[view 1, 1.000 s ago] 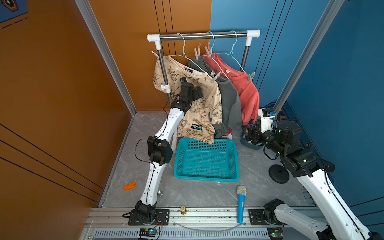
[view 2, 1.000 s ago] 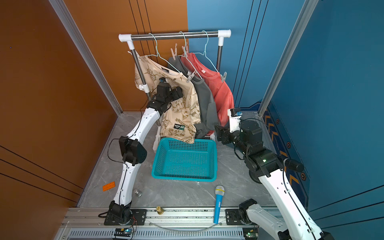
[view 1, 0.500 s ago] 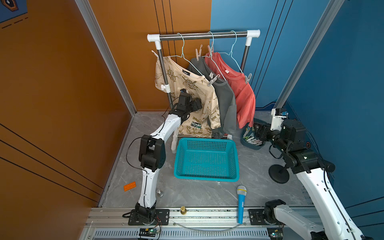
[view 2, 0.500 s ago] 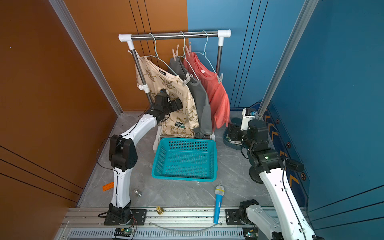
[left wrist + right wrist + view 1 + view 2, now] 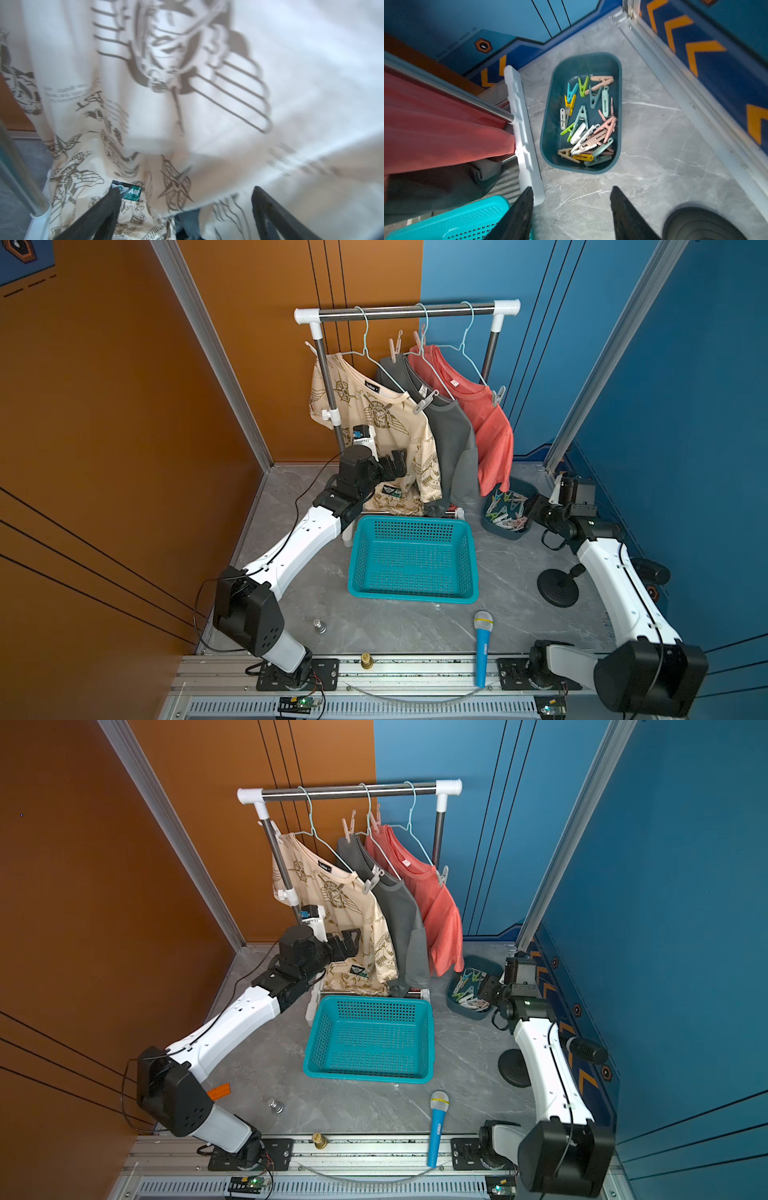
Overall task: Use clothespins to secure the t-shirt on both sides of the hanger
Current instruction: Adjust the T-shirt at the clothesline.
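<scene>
Your grey marble floor (image 5: pixel 415 630) carries a teal basket (image 5: pixel 411 597) nearest you. Beyond it the right gripper (image 5: pixel 571 188) hangs with its fingers spread and empty, just short of the dark tub (image 5: pixel 550 124) of clothespins (image 5: pixel 583 135). The left gripper (image 5: pixel 186 190), fingers wide apart, faces the cream t-shirt (image 5: pixel 374 406) on its hanger (image 5: pixel 365 337).

"AIR" on teal patch (image 5: pixel 133 192), cream t-shirt (image 5: pixel 291 83) lower front.

My left fingers (image 5: pixel 99 214), matt black. T-shirt (image 5: pixel 291 83), soft matt cloth, printed. Clothespins (image 5: pixel 588 133), smooth pastel plastic. Their tub (image 5: pixel 550 99), matt plastic. Rail (image 5: pixel 390 312), polished metal.
</scene>
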### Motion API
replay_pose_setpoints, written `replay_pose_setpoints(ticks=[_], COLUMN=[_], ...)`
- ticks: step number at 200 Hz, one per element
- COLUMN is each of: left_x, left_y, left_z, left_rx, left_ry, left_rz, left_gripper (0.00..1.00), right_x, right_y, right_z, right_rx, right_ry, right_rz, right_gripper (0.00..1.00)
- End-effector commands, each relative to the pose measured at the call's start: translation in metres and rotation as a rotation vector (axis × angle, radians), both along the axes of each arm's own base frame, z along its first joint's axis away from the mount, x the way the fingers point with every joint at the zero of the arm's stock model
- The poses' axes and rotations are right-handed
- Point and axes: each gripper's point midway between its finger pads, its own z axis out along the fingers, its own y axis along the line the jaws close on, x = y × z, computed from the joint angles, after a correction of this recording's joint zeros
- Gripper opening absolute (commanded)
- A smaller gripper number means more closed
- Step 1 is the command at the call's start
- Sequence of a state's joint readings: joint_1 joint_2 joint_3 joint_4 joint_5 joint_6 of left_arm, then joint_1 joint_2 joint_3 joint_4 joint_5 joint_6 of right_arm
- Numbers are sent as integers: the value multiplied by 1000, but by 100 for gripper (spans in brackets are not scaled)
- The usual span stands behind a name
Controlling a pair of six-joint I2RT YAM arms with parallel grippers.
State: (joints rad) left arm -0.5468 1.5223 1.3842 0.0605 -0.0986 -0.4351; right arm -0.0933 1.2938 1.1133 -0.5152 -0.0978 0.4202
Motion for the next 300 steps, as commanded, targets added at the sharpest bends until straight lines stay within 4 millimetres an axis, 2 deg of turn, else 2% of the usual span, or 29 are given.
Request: replay_pose_setpoints(ticks=[1, 17, 39, 60, 77, 101, 112, 129, 142, 150, 160, 177, 195, 203, 205, 209, 223, 241, 265, 272, 300], left_x=[-22, -35, -42, -43, -44, -49, -51, -53, -55, -57, -59, -63, -66, -68, -69, -71, -79, -91, -104, -108, -112], left_y=[-9, -19, -20, -16, -21, -27, -26, -16, -4, 4, 16, 40, 71, 84, 87, 94, 111, 127, 139, 142, 149], left_z=[-3, -5, -7, 12, 29, 46, 52, 59, 62, 64, 64, 58, 47, 40, 39, 37, 27, 19, 16, 8, 7], left_rx=[148, 182, 197, 216, 232, 212, 195, 175, 163, 156, 147, 123, 73, 43, 35, 18, -25, -38, -30, -10, -8], left_ry=[-53, -53, -42, -74, -85, -118, -131, -141, -143, -145, -140, -115, -64, -40, -34, -27, -8, 1, 2, 31, 36], left_rz=[-13, -53, -68, -63, -90, -119, -117, -73, -26, -3, 32, 88, 152, 176, 181, 190, 213, 238, 257, 260, 278], left_gripper=[98, 98, 98, 98, 98, 98, 98, 98, 97, 97, 98, 98, 97, 98, 98, 98, 98, 97, 98, 98, 98], right_x=[25, 38, 49, 50, 45, 25, 12, -10, -26, -35, -43, -50, -54, -54, -52, -53, -45, -29, -8, -4, 21], right_y=[4, 3, 5, 9, 4, -9, -12, -14, -8, 0, 21, 79, 144, 166, 172, 180, 203, 216, 229, 232, 237], right_z=[-11, -32, -54, -56, -43, -1, 25, 74, 117, 143, 179, 230, 262, 274, 271, 283, 289, 294, 294, 294, 292], right_rx=[56, 61, 65, 35, -17, -103, -133, -178, -218, -250, -297, -367, -437, -461, -470, -474, -482, -491, -511, -507, -503], right_ry=[35, 112, 198, 195, 160, 60, 4, -111, -221, -297, -396, -511, -572, -596, -590, -615, -619, -619, -621, -624, -622], right_rz=[33, 45, 66, 76, 57, 15, 2, -25, -27, -10, 45, 248, 476, 545, 565, 590, 656, 673, 687, 689, 674], right_gripper=[55, 52, 49, 48, 48, 47, 46, 44, 43, 43, 43, 44, 46, 46, 46, 46, 46, 44, 45, 45, 45])
